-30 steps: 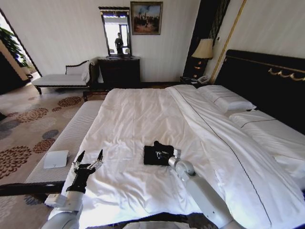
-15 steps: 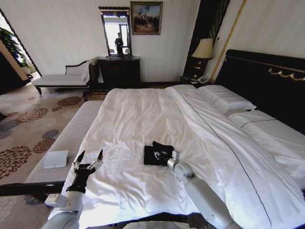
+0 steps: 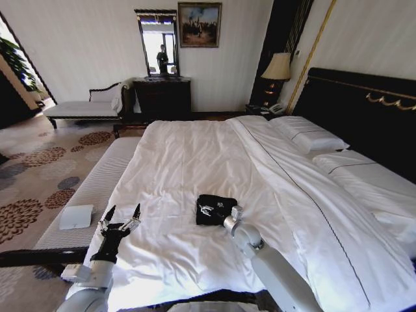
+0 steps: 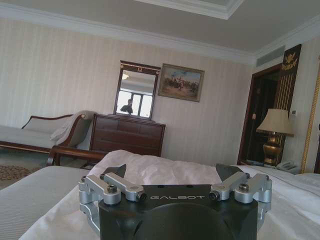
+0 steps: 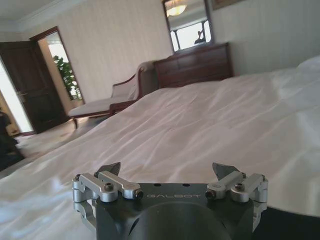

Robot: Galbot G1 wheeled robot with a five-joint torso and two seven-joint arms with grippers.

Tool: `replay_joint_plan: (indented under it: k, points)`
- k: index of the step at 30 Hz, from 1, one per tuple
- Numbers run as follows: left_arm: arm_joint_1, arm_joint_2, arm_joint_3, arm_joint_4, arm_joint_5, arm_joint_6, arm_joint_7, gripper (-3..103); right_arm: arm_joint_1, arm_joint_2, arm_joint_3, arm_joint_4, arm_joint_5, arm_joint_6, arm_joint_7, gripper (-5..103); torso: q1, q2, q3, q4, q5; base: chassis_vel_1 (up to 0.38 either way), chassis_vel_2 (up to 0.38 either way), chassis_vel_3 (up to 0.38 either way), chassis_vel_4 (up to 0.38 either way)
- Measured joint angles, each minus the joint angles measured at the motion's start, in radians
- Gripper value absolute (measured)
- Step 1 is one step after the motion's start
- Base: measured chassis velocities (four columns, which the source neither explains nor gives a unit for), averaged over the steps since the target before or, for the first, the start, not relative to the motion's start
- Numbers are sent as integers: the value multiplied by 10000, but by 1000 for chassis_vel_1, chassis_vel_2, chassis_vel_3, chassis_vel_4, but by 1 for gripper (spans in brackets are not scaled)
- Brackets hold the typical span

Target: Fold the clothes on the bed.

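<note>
The bed spreads white and wide ahead of both grippers. The black T-shirt lies folded into a small bundle on the sheet, directly under and just beyond the right gripper, whose fingers stand apart above the cloth. The left gripper hovers well to the left of the shirt, near the mattress edge, its fingers spread, holding nothing.

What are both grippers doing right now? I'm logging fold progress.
Left gripper: open, empty, above the bed's near edge.
Right gripper: open, at the folded black T-shirt.
</note>
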Motion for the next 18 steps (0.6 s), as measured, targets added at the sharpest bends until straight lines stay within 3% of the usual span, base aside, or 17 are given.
replay_joint_plan:
  k: [8, 11, 18]
  points:
    - [-1, 0, -1, 0, 0, 0, 0, 100, -883, -185, 1414, -234, -1776, 1644, 444, 100, 0, -1, 0, 0, 1, 0, 0, 0, 0]
    - [0, 0, 0, 0, 0, 0, 0, 100, -1742, -295, 2659, -15, -2827, 2266, 493, 100, 0, 0, -1, -3, 1, 0, 0, 0, 0]
    - [0, 0, 0, 0, 0, 0, 0, 100, -3373, 139, 4534, 894, -3323, 3118, 177, 100, 0, 0, -1, -4, 0, 0, 0, 0, 0]
